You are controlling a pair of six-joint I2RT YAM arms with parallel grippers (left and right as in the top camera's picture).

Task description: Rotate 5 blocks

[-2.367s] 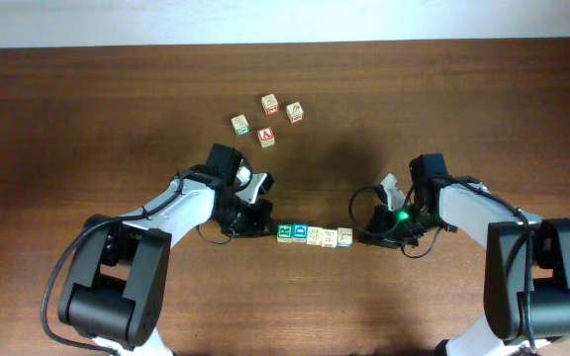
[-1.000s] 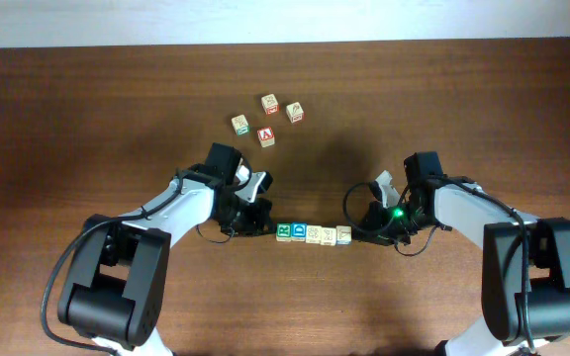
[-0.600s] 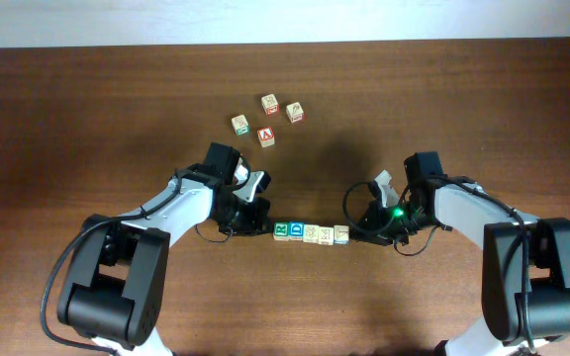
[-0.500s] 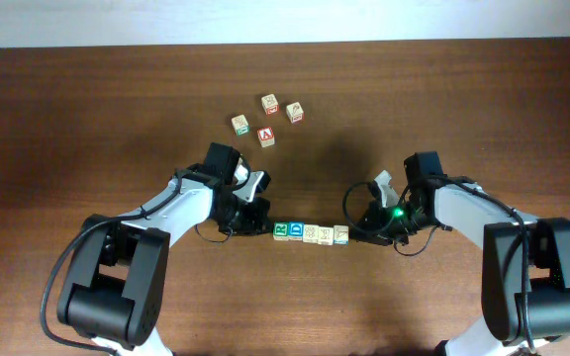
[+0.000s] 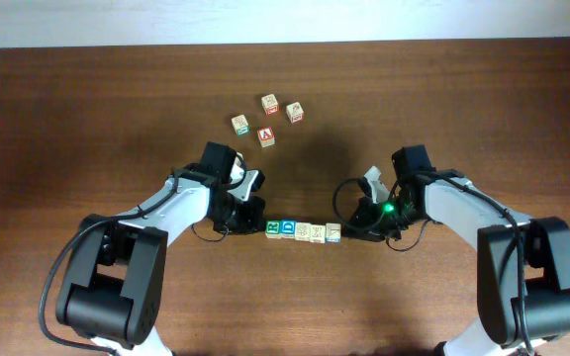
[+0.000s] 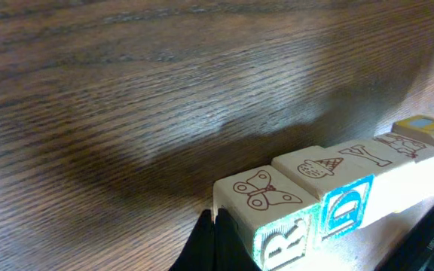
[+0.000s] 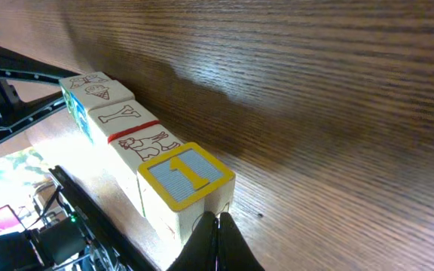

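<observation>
Near the middle of the table (image 5: 87,119), the five blocks (image 5: 303,231) lie in a touching row. The closed left gripper (image 5: 254,220) presses one end, the closed right gripper (image 5: 351,230) the other. Farther back sit four loose cubes (image 5: 269,103).

Dark wood-grain table (image 5: 87,109). Red "A" cube (image 5: 266,135) stands loose on it; green-marked cube (image 5: 240,125) just beside it, orange-marked cube (image 5: 269,104) and red-marked cube (image 5: 294,113) near, none touching.
</observation>
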